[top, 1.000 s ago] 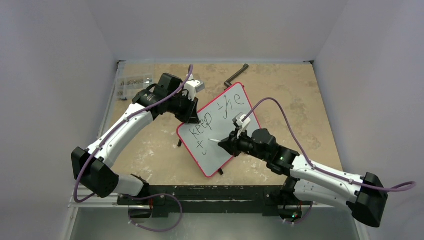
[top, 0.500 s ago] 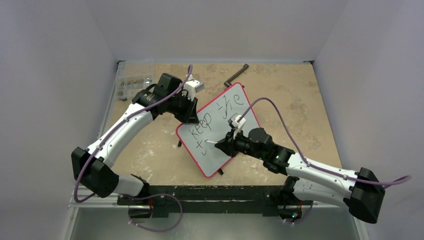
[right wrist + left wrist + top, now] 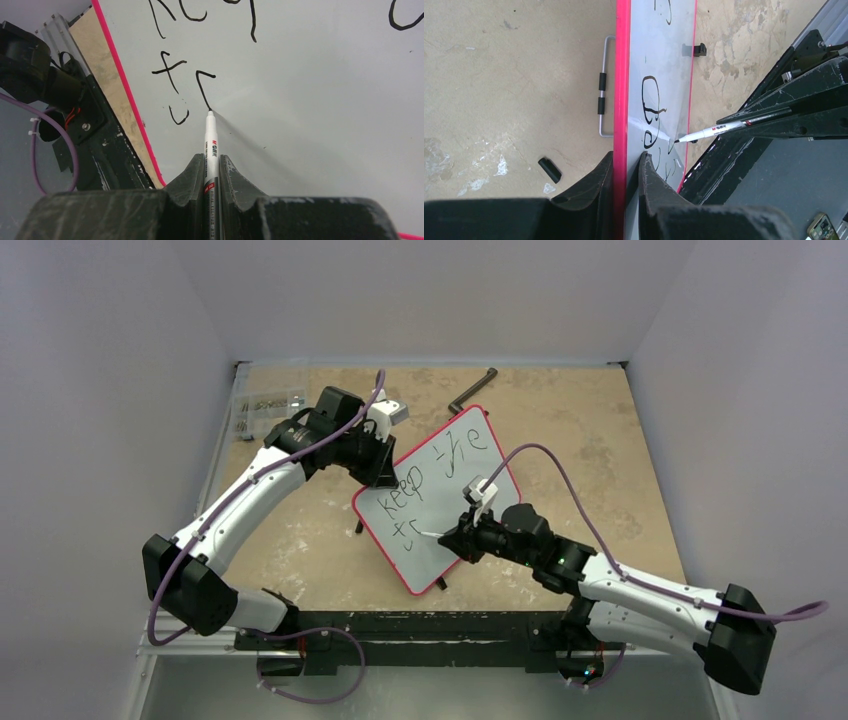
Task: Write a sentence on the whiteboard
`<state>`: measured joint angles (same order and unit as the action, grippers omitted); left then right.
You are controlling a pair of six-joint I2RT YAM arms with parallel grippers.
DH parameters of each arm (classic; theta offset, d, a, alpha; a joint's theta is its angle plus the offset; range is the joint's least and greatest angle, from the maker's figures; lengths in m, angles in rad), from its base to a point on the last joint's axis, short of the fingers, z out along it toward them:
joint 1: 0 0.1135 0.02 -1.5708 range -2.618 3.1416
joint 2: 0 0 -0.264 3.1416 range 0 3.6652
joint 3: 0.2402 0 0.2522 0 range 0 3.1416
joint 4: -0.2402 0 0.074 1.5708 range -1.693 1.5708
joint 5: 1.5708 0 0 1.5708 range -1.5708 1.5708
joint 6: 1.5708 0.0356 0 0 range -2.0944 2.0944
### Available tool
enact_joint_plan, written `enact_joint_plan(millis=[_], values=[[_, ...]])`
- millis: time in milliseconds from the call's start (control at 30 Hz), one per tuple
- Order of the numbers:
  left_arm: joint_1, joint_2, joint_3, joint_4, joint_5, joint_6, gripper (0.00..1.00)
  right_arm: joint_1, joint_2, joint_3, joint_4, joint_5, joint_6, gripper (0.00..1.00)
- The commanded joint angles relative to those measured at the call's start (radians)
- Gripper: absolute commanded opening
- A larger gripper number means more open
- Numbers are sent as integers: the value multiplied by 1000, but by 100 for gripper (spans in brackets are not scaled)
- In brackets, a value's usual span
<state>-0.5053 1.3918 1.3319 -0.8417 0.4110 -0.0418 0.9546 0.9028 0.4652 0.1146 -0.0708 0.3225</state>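
Observation:
The whiteboard (image 3: 440,502), pale grey with a thin red rim, stands tilted in the middle of the table. My left gripper (image 3: 383,472) is shut on its upper left rim (image 3: 621,100). My right gripper (image 3: 462,538) is shut on a white marker (image 3: 210,145), whose tip touches the board. The sentence (image 3: 430,472) reads "keep the" on top, with an "f" and a fresh curved stroke (image 3: 202,87) below it. The marker also shows in the left wrist view (image 3: 714,131).
A black crank handle (image 3: 472,390) lies at the back of the table. A clear box of small parts (image 3: 262,408) lies at the back left. A wire stand (image 3: 603,87) and a small black cap (image 3: 549,170) lie on the table beside the board.
My right gripper has moved the marker down and toward the near edge of the board, drawing a new curved stroke beside the "f". The left arm has not moved.

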Motion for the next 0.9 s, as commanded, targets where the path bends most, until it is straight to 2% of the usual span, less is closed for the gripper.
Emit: enact_joint_plan(millis=[0, 467, 867], values=[[15, 10, -34, -96, -350, 111, 0, -4, -8, 8, -35, 62, 28, 0], [14, 9, -34, -97, -345, 112, 0, -4, 67, 127, -26, 131, 2, 0], [14, 8, -34, -97, -343, 112, 0, -4, 84, 132, -24, 119, 0, 0]])
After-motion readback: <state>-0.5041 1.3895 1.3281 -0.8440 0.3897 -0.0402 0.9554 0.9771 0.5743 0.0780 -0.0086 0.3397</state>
